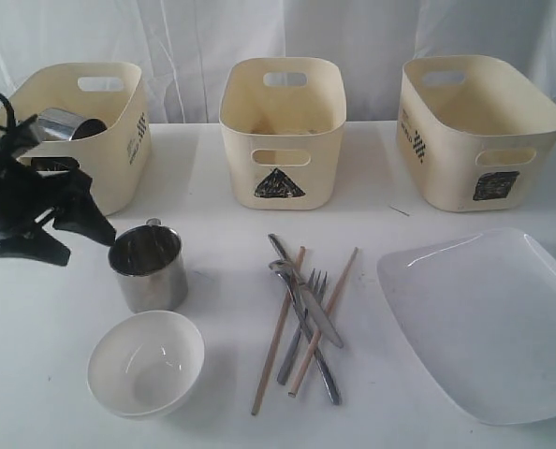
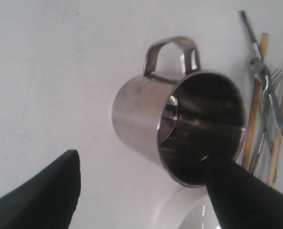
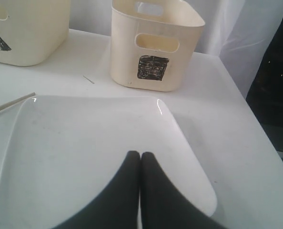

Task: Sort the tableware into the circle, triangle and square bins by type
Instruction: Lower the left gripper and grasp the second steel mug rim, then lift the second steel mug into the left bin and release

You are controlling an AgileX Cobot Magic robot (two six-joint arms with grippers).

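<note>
Exterior view: plate (image 1: 489, 318) near right, right gripper (image 3: 140, 156), out of this view, pressed together above it. Far left bin (image 1: 128, 112) holds one mug (image 1: 67, 124). White bowl (image 1: 147, 360) near left. Second mug (image 1: 149, 269) stands behind it, left gripper (image 1: 89, 250) spread wide alongside. Cutlery (image 1: 306, 313) centre.

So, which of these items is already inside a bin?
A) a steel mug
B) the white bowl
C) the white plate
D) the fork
A: a steel mug lies in the leftmost bin of the exterior view; the white bowl, fork and white plate are on the table.
</note>
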